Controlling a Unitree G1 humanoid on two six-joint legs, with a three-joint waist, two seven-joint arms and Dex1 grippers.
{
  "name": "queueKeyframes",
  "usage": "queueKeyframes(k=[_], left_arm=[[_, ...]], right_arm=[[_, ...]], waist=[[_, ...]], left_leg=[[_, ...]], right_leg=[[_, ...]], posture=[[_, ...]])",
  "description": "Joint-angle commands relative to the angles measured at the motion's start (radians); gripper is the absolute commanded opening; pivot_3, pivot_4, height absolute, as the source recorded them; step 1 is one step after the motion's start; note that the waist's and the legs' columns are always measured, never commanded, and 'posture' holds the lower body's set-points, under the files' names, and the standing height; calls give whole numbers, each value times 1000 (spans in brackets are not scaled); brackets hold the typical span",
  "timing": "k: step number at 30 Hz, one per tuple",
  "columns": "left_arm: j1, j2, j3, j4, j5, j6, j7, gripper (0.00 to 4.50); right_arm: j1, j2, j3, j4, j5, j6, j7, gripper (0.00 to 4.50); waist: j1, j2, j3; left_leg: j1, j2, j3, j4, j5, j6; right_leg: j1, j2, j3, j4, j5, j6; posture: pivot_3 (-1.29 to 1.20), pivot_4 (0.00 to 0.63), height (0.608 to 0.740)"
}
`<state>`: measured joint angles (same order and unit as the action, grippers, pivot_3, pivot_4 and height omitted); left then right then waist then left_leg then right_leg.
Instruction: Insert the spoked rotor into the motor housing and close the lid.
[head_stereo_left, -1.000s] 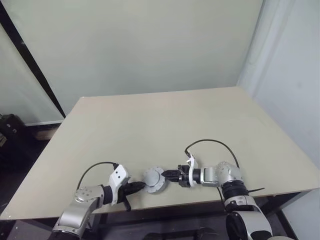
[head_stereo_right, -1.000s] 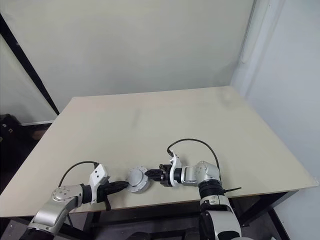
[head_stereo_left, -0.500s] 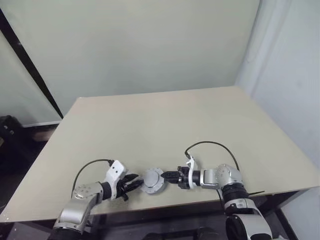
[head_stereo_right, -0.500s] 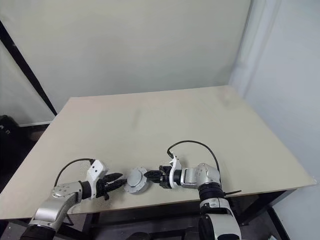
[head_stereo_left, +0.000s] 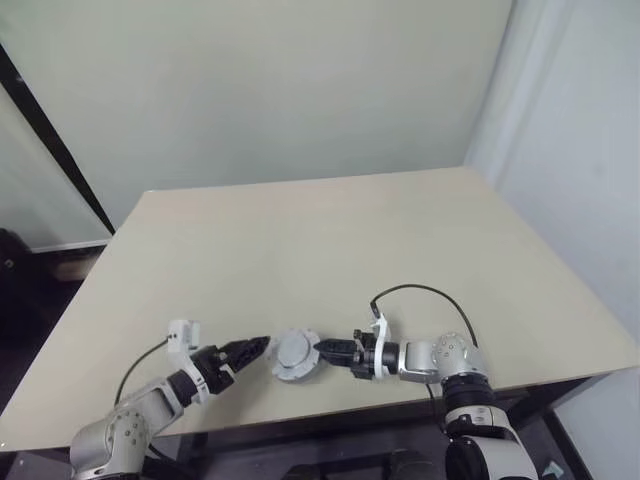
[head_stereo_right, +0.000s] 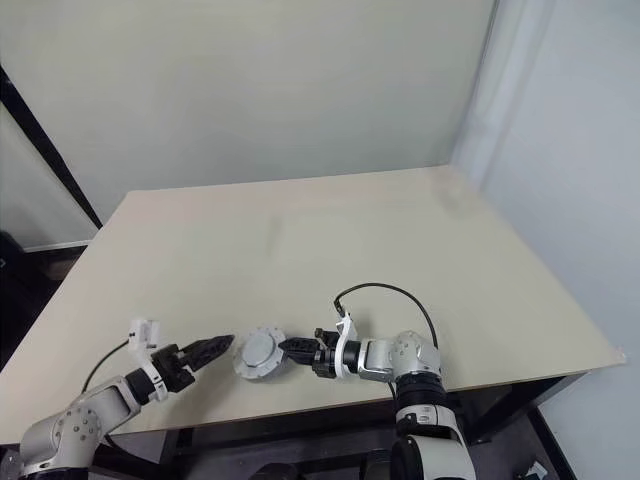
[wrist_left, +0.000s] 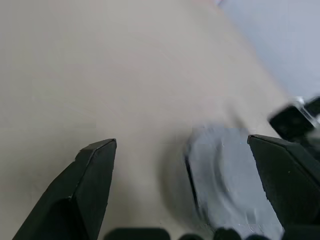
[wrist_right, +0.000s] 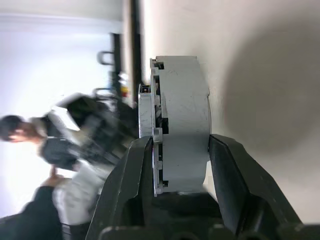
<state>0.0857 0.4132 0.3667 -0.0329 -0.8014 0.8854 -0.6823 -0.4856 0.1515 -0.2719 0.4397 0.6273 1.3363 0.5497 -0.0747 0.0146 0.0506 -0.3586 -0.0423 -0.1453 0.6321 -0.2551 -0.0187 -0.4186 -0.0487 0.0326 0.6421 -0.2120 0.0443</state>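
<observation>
Right hand (head_stereo_left: 322, 349) clamped on the assembled motor housing (head_stereo_left: 294, 355), lid (wrist_right: 146, 120) seated on it, held on edge just above the tabletop (head_stereo_left: 330, 250) near its front edge. Rotor can't be seen, presumably inside. Left hand (head_stereo_left: 250, 348) just beside the housing, fingers (wrist_left: 92, 175) spread apart, holding nothing. Task looks essentially done; remaining is setting the unit down. Tabletop is plain beige, bare. Pale walls behind, dark floor at the left; right wrist view catches a person in the background.

Bare lab or test room, plain beige table (head_stereo_left: 330, 240) against pale blank walls (head_stereo_left: 260, 90) at twelve o'clock, a seated person (wrist_right: 45, 145) looking on
</observation>
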Motion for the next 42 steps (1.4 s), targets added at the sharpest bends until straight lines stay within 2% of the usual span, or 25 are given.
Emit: queueKeyframes(k=[1,10,23,34,42], left_arm=[[-12,-29,54,-45,-108,67,40,4500],[-11,-81,39,-72,-185,111,84,4500],[-17,-84,13,-59,-175,105,66,4500],[-13,7,63,-36,-130,27,58,4500],[-8,30,55,-46,-104,-8,64,4500]], right_arm=[[-33,35,-21,-83,84,24,3,1429],[-43,53,-1,-109,109,40,-30,1400],[-33,49,8,-105,108,37,-60,1400],[-30,12,54,-57,46,-27,-119,1400],[-32,-28,113,-43,-14,-76,-124,1400]], waist=[[1,0,0],[0,-1,0],[0,-1,0],[0,-1,0],[0,-1,0]], left_leg=[[0,0,0,0,0,0],[-1,-1,1,1,0,0],[-1,-1,2,1,0,0],[-1,-1,3,1,0,0],[-1,-1,3,1,0,0]], right_leg=[[0,0,0,0,0,0],[-1,0,1,0,0,-1],[-1,0,2,0,1,-1],[-1,0,2,0,1,-2],[-1,0,3,0,2,-3]], posture=[[0,0,740],[0,0,740],[0,0,740],[0,0,740],[0,0,740]])
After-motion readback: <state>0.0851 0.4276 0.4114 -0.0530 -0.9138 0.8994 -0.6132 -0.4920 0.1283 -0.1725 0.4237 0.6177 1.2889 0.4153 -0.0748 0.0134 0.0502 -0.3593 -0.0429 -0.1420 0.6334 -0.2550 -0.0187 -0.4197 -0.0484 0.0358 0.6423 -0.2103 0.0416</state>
